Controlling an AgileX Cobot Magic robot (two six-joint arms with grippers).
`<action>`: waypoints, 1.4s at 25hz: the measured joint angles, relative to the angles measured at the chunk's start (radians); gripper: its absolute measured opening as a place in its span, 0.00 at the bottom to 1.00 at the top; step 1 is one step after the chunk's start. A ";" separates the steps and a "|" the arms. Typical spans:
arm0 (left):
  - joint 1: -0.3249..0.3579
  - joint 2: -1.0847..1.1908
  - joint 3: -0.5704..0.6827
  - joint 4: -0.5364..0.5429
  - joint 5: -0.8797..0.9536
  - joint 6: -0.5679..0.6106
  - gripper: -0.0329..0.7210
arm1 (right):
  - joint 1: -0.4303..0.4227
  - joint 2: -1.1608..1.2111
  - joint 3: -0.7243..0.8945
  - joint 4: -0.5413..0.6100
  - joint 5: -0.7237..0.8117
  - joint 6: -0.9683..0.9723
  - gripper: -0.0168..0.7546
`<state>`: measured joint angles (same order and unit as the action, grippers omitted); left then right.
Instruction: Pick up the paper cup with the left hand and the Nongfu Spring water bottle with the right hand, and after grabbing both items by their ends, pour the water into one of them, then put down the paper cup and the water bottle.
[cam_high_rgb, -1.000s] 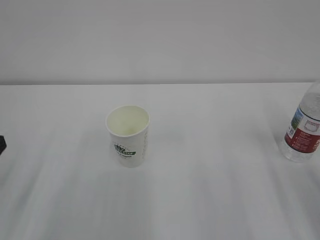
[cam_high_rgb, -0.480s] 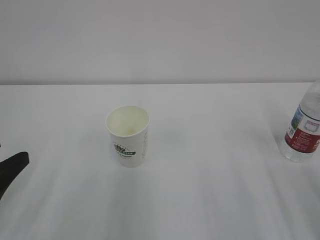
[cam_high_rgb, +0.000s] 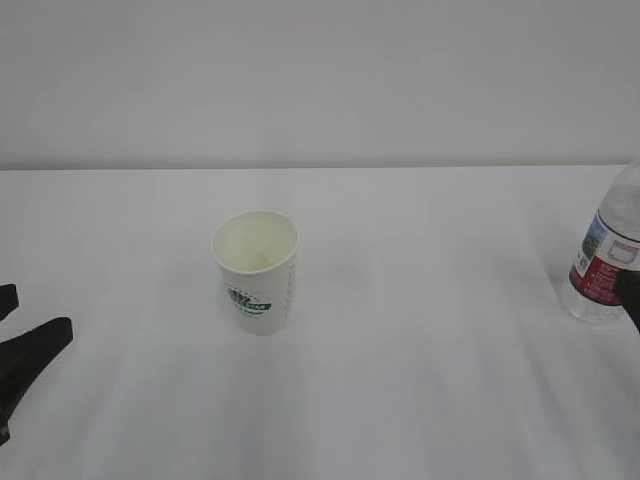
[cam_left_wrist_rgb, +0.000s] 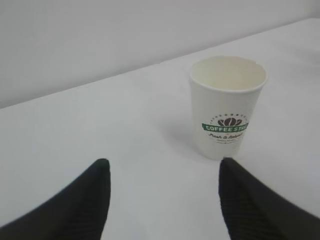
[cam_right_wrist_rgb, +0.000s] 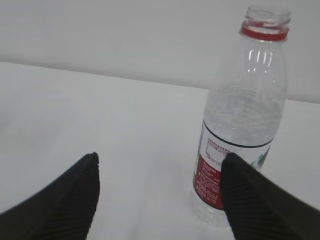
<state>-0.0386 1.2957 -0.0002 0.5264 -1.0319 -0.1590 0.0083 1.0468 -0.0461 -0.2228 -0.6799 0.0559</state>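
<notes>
Ahead of the left gripper (cam_left_wrist_rgb: 161, 172) and slightly right of its spread jaws stands the small white paper cup with a green logo (cam_left_wrist_rgb: 228, 113), upright; only bare white worktop (cam_left_wrist_rgb: 125, 130) lies between them. The clear plastic water bottle with a red-and-white label (cam_right_wrist_rgb: 242, 112) stands just ahead of the right gripper (cam_right_wrist_rgb: 159, 167), in front of its right jaw, with open worktop to the left.

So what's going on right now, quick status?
Left gripper and right gripper open, holding nothing. Paper cup and water bottle upright, untouched. Nothing in the way.
</notes>
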 joint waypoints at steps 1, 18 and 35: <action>0.000 0.014 0.000 0.000 -0.005 0.014 0.71 | 0.000 0.032 0.000 0.000 -0.018 -0.004 0.76; 0.000 0.333 -0.014 0.055 -0.109 0.125 0.88 | 0.000 0.310 0.052 0.125 -0.375 -0.065 0.76; 0.000 0.336 -0.052 0.145 -0.112 0.118 0.85 | 0.000 0.593 0.030 0.198 -0.459 -0.141 0.76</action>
<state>-0.0386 1.6319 -0.0526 0.6714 -1.1439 -0.0414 0.0083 1.6394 -0.0161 -0.0253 -1.1388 -0.0846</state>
